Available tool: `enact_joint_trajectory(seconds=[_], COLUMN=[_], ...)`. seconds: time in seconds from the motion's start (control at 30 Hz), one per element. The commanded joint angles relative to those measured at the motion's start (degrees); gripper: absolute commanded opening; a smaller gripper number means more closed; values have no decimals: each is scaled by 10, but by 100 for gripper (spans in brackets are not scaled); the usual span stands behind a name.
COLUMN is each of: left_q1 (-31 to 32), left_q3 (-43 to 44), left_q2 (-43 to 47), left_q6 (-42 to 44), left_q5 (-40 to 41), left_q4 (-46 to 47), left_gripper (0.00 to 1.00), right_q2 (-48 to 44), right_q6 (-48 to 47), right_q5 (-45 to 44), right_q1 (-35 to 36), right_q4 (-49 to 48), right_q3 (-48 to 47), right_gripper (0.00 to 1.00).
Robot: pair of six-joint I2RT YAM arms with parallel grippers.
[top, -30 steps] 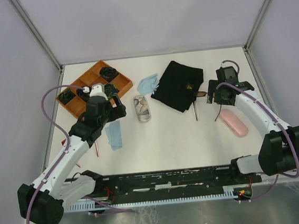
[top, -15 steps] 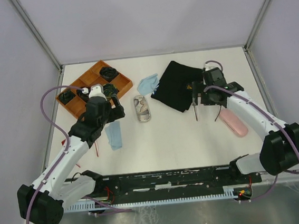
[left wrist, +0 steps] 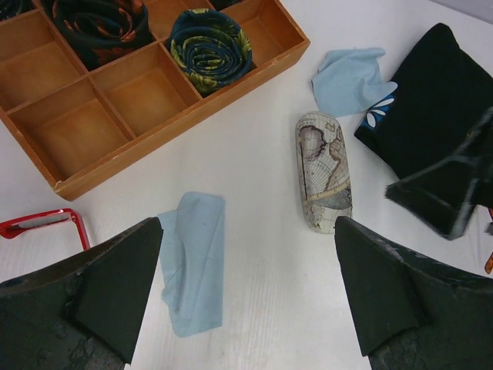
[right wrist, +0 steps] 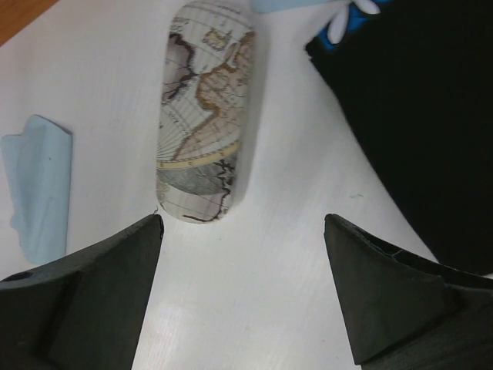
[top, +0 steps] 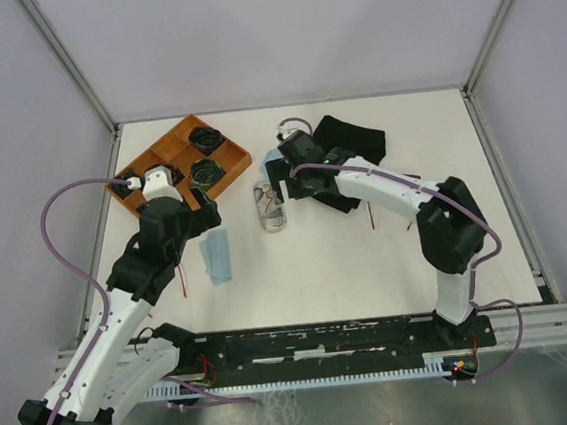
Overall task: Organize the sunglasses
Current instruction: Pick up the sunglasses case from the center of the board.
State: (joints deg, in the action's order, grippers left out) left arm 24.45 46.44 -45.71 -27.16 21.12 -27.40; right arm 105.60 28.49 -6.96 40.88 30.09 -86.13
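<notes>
Only a corner of the red sunglasses (left wrist: 43,223) shows, at the left edge of the left wrist view beside my left finger; my left arm covers most of them in the top view. Of the brown sunglasses, one thin dark arm (top: 371,218) pokes out from under my right forearm. My left gripper (left wrist: 248,223) hangs open above bare table, with a light blue cloth (left wrist: 192,262) by its left finger. My right gripper (right wrist: 243,223) is open too, just short of the near end of the map-patterned glasses case (right wrist: 202,116), holding nothing.
A wooden divided tray (top: 178,142) with rolled ties sits at the back left. A black pouch (top: 352,138) lies behind my right arm, and a second blue cloth (left wrist: 350,77) lies beside it. My right arm stretches across the table's middle.
My right arm has swung from the table's right side leftwards, over the black pouch, to the map-patterned case. My left arm has drawn back a little towards the tray. Both grippers stay open.
</notes>
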Motion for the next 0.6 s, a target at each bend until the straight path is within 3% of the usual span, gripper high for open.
enact_joint_trajectory(seconds=[0.0, 0.23, 0.57], left_q1=[-2, -2, -2], left_q3=[-4, -6, -6], left_q2=[12, 25, 27], left_q6=[22, 23, 25], left_q5=[31, 38, 30], left_q4=[-9, -7, -6], left_gripper=[100, 100, 100], right_q2=[68, 150, 194], right_q6=[16, 20, -15], right_q5=[-10, -35, -50], right_q1=[36, 63, 59], right_q4=[-17, -5, 8], right_q3=[-74, -150, -188], right_gripper=[94, 94, 93])
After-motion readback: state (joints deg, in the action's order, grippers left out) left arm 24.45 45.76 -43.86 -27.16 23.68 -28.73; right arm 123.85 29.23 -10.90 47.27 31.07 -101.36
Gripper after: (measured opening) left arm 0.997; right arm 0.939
